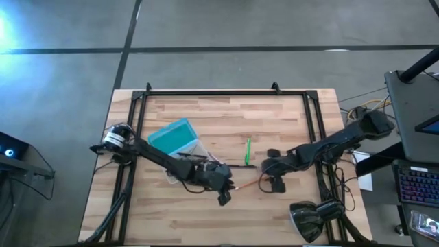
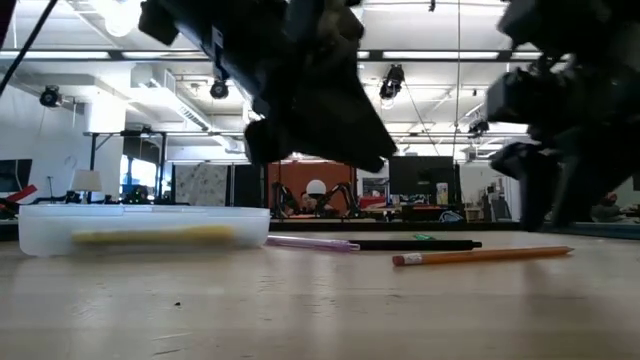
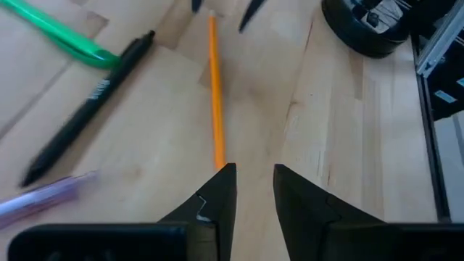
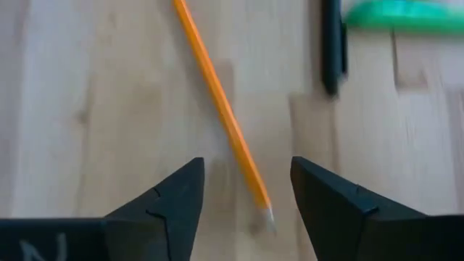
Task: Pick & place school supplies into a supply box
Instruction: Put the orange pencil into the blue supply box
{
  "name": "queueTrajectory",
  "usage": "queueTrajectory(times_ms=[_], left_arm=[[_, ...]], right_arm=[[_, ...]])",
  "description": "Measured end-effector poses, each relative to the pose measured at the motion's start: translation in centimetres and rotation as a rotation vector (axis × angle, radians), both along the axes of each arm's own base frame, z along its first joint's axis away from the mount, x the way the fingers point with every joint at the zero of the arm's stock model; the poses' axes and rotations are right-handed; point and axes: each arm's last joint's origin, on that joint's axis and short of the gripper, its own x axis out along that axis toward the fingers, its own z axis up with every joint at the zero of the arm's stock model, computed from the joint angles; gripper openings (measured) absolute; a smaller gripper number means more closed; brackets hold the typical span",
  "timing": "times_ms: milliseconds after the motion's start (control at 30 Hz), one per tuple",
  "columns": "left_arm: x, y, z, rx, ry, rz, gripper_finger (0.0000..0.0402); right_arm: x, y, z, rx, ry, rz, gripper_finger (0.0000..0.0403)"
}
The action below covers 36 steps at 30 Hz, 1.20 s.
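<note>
The orange pencil [image 1: 247,183] lies flat on the table between my two grippers. My left gripper [image 3: 254,181] is open by a narrow gap and sits just past the pencil's near end [image 3: 218,161]. My right gripper [image 4: 246,181] is open wide, with a finger on each side of the pencil's sharpened tip [image 4: 267,214]. A dark pen [image 1: 240,165] and a green marker [image 1: 247,150] lie just beyond the pencil. A pale purple pen [image 3: 43,197] lies near the supply box [image 1: 177,139], whose tray holds a yellow stick [image 2: 150,237]. No scissors are in view.
The supply box lies open left of centre, its turquoise lid [image 1: 170,134] toward the far left and its translucent tray [image 2: 60,228] beside my left arm. A black metal frame [image 1: 226,93] runs round the table. A dark lamp-like object [image 1: 312,218] stands at the near right corner.
</note>
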Motion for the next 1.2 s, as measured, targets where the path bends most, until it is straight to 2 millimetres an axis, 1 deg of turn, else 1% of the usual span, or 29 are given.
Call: queueTrajectory(times_ms=[100, 267, 333, 400, 467, 533, 600, 667, 800, 1067, 1200], left_arm=[[1.1, -0.4, -0.8, 0.006, 0.015, 0.0, 0.0084], [3.3, -1.3, -1.5, 0.061, 0.057, -0.05, 0.011], [3.7, -1.4, -2.2, 0.088, 0.131, -0.052, 0.012], [4.5, -1.7, -2.5, 0.092, 0.145, -0.054, 0.0125], [4.6, -1.7, -3.0, 0.115, 0.21, -0.056, 0.0126], [5.1, -1.9, -3.0, 0.115, 0.204, -0.053, 0.0126], [5.0, -1.8, -3.1, 0.128, 0.231, -0.047, 0.0126], [5.2, -1.8, -2.8, 0.122, 0.203, -0.039, 0.0126], [5.0, -1.8, -2.6, 0.132, 0.209, -0.033, 0.0126], [4.7, -1.6, -3.3, 0.134, 0.239, -0.025, 0.0126], [4.7, -1.3, -3.4, 0.135, 0.242, -0.021, 0.0126]], right_arm=[[-1.3, -0.4, -0.2, -0.007, 0.033, -0.007, 0.0207], [-2.9, -0.9, -0.3, -0.024, 0.078, -0.004, 0.022], [-3.1, -1.0, -0.2, -0.028, 0.077, -0.002, 0.0224], [-3.3, -1.1, -0.2, -0.034, 0.085, 0.006, 0.0228], [-3.3, -1.1, -0.2, -0.038, 0.081, 0.017, 0.0231], [-3.4, -1.1, -0.2, -0.042, 0.088, 0.023, 0.0233], [-3.3, -1.1, -0.2, -0.038, 0.081, 0.026, 0.0233], [-3.5, -1.1, -0.3, -0.039, 0.094, 0.028, 0.0233], [-3.6, -1.1, -0.1, -0.037, 0.084, 0.031, 0.0231], [-3.5, -1.1, 0.4, -0.051, 0.058, 0.07, 0.0231], [-3.2, -1.4, 0.5, -0.042, 0.024, 0.011, 0.0225]])
